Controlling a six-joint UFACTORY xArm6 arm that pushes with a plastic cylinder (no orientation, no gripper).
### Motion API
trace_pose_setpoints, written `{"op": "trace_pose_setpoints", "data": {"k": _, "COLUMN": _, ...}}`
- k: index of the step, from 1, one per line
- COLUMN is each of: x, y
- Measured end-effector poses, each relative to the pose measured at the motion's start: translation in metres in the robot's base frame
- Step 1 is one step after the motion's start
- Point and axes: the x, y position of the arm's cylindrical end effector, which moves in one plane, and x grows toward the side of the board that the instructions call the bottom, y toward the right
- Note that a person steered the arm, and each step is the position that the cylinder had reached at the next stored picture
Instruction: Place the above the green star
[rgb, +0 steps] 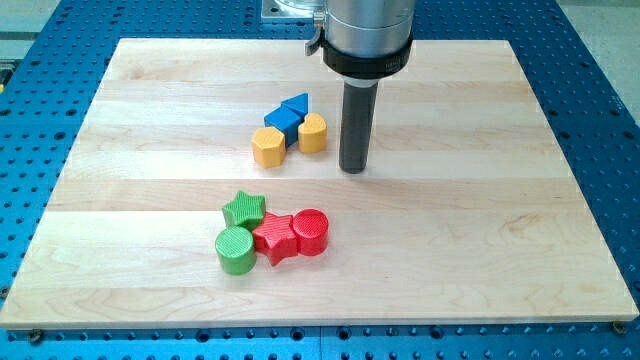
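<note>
My tip (353, 169) — a bare tool, holding nothing — stands up-right of the green star (244, 209).

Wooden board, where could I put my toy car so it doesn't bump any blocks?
Bare: the board's whole right side beyond my tip, and the left strip. Crowded: the blue blocks with two yellow blocks mid-top, and green star, green cylinder, red star, red cylinder below.

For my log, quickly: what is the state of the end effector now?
My tip: a bare rod, holding nothing, just to the view's right of the yellow block, not touching.
</note>
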Motion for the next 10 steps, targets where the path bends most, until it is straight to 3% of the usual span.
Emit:
{"op": "trace_pose_setpoints", "data": {"k": 8, "x": 0.017, "y": -0.013}}
{"op": "trace_pose_setpoints", "data": {"k": 10, "x": 0.016, "y": -0.044}}
